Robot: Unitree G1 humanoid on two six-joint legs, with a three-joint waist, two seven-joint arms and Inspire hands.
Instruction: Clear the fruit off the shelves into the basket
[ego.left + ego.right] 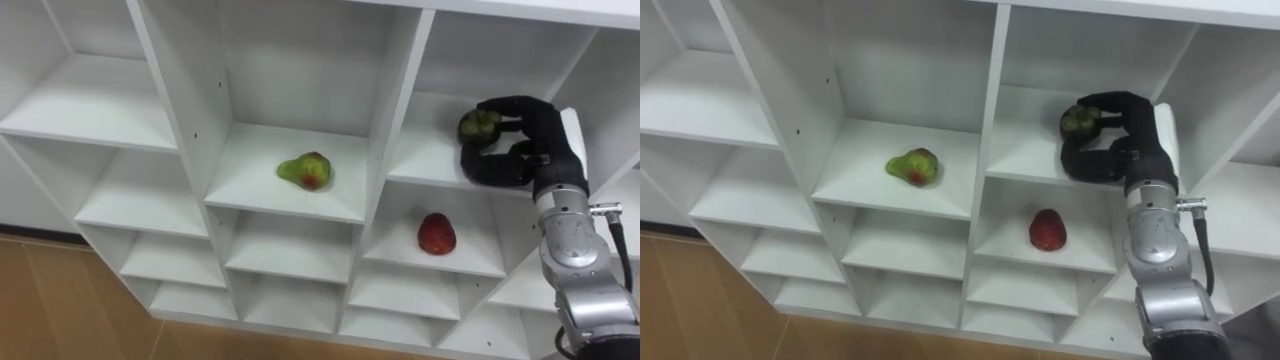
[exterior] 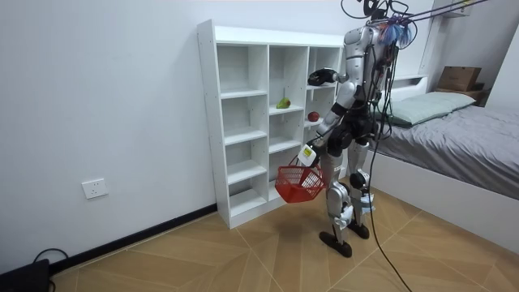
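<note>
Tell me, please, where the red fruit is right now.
In the eye views the red fruit lies right of centre on a closet shelf, one compartment below the right hand curled round a green fruit, and lower right of the pear.

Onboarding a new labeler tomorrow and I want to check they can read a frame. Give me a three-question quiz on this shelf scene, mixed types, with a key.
1. True or false: the right hand is curled round a green fruit on a shelf of the shelf unit.
2. Which fruit lies in the middle column? A. an orange B. a green-and-red pear C. a banana
3. Fill in: in the room view, the red basket hangs at the robot's ____ hand.

Key: 1 true; 2 B; 3 left hand.
</note>
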